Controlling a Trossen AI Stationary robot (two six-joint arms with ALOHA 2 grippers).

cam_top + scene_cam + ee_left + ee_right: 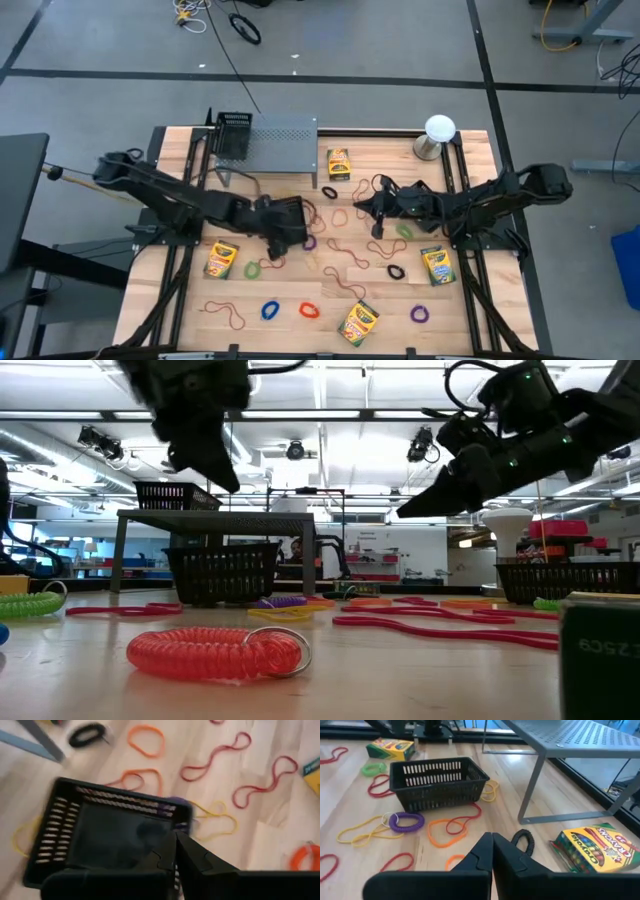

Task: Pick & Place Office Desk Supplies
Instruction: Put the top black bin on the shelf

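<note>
Pincer of your left arm [283, 228] hangs near the middle of the worktop [200, 320], clenched with nothing between its fingers, directly above a small black plastic mesh basket [100, 837]. Your right pincer [376, 212] is also clenched and empty, raised over the worktop right of centre, facing that basket from the far side.

As for progress, you have, by my reading, hardly begun. The basket's inside looks empty in the left wrist view. Rubber-band loops lie scattered across the wood: a purple coiled loop [406, 822] just beside the basket, thin orange bands [447, 831], yellow bands [362, 831], red bands [260, 787], a black coiled loop [522, 840], and a red coiled loop [215, 653] close to the low camera.

Four yellow-and-green crayon boxes sit on the worktop: one [338, 163] near the far edge beside the grey perforated metal shelf [280, 140], one [221, 259] toward the left edge, one [437, 266] toward the right edge, and one [359, 322] near the front edge. A second black basket [233, 133] stands at the shelf's left end; I cannot tell what it holds.

So nearly everything is left for you to gather.
</note>
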